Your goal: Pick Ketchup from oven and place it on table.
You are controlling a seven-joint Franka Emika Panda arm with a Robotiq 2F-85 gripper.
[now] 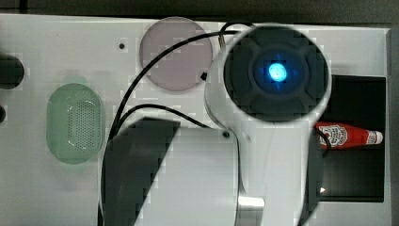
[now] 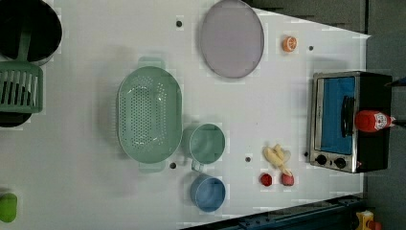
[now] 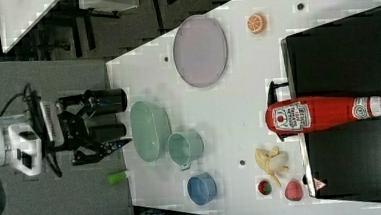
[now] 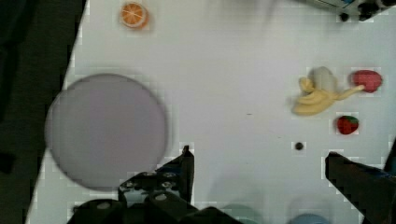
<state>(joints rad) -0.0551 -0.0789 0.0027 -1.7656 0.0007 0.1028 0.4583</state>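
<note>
The Ketchup [image 3: 324, 113], a red bottle with a white label and white cap, lies on its side on the flat black top of the oven [image 3: 345, 53]. It also shows in the left view as Ketchup [image 2: 373, 120] above the oven [image 2: 335, 122], whose blue glass door is shut, and in the top view as Ketchup [image 1: 348, 135]. My gripper [image 4: 268, 186] hangs high over the white table [image 4: 233, 70], far from the bottle. It is open, with nothing between its fingers [image 4: 186, 164]. In the right view the gripper [image 3: 103, 143] is off beyond the table's far end.
On the table lie a purple plate [image 2: 232, 38], a green colander [image 2: 149, 120], a green cup [image 2: 207, 143], a blue cup [image 2: 208, 192], an orange slice [image 2: 289, 44], a banana [image 2: 277, 155] and two strawberries [image 2: 265, 179]. A black pot [image 2: 28, 28] and green rack [image 2: 19, 86] stand at the far end.
</note>
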